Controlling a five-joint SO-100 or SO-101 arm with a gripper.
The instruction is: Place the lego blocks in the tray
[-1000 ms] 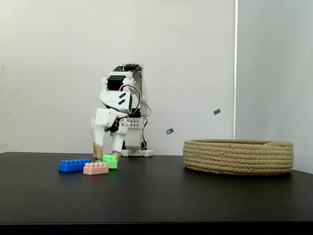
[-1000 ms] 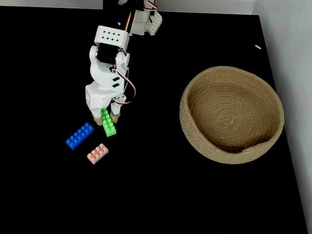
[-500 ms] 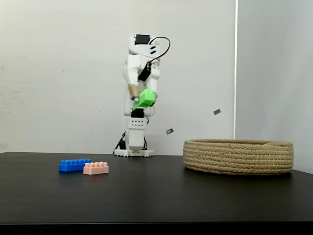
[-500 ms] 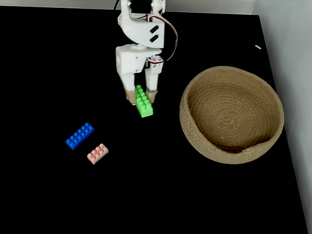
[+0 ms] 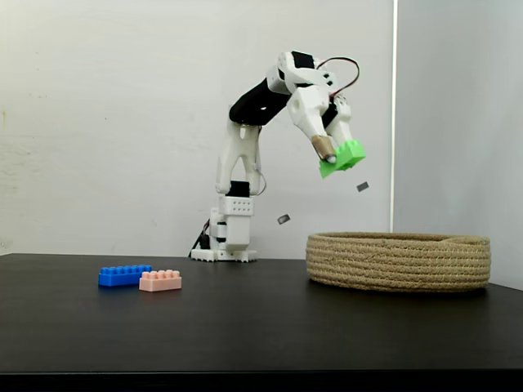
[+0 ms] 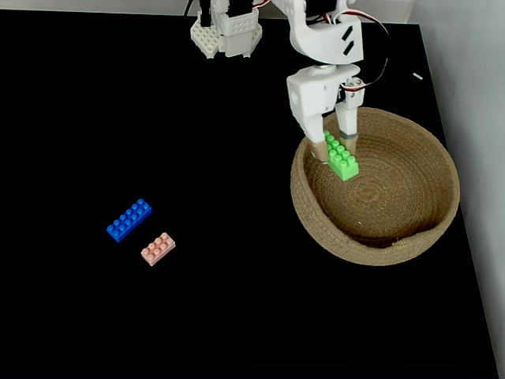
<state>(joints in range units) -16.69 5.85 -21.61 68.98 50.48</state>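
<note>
Three bricks, one basket, one arm; the green brick [image 5: 343, 158] [image 6: 341, 156] is clamped in the claw [image 5: 333, 155] [image 6: 334, 150], held high in the air over the left part of the basket [image 5: 399, 261] [image 6: 312, 207], well clear of its rim in the side fixed view; the blue brick [image 5: 123, 275] [image 6: 129, 220] and pink brick [image 5: 160, 281] [image 6: 158, 248] lie close together on the black table [image 5: 261, 327] [image 6: 237, 300], far left of the basket; half a second ago the arm stood upright near its base with the green brick left of the basket; it has since swung right, while blue and pink have stayed put.
</note>
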